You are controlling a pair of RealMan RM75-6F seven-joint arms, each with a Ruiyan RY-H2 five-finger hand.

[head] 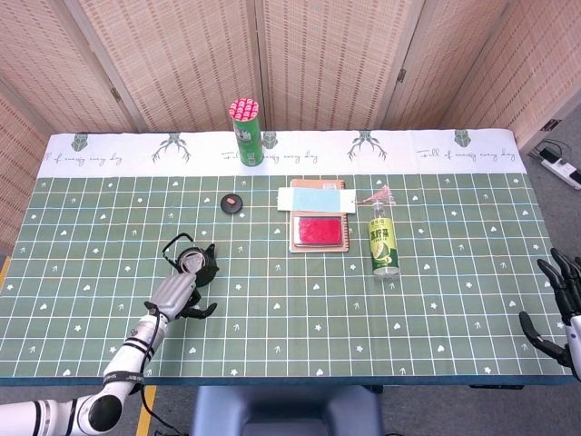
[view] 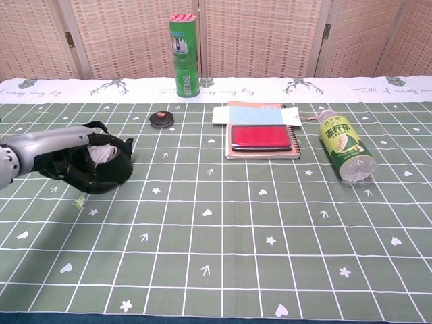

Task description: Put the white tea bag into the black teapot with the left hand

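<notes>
Black cast iron, by the look of it: the black teapot (head: 192,263) sits on the left part of the green patterned tablecloth (head: 300,318), its lid off and its bail handle up. Inside the open mouth I can see the white tea bag (view: 101,155), and a thin string trails over the rim down to a small pale green tag (view: 79,202) lying on the cloth just in front of the pot.

The left hand (head: 177,296) is low at the near side of the teapot, right against it in the chest view, fingers (view: 75,177) curled in dark beneath the silver back of the hand. Whether it grips the string or touches the pot, I cannot tell from either camera.

The right hand (head: 561,304) is over at the far right edge of the table, well apart from everything, fingers spread and holding nothing.

Behind the teapot lies its small round black lid (head: 233,203). At the back stands a tall green can (head: 246,133) with a pink top. Mid-table there is a stack of notebooks (head: 318,232) with a red case on top and a pale blue card (head: 314,197) across its far end. Just beside it on the right, a green drink bottle (head: 384,241) lies on its side.
</notes>
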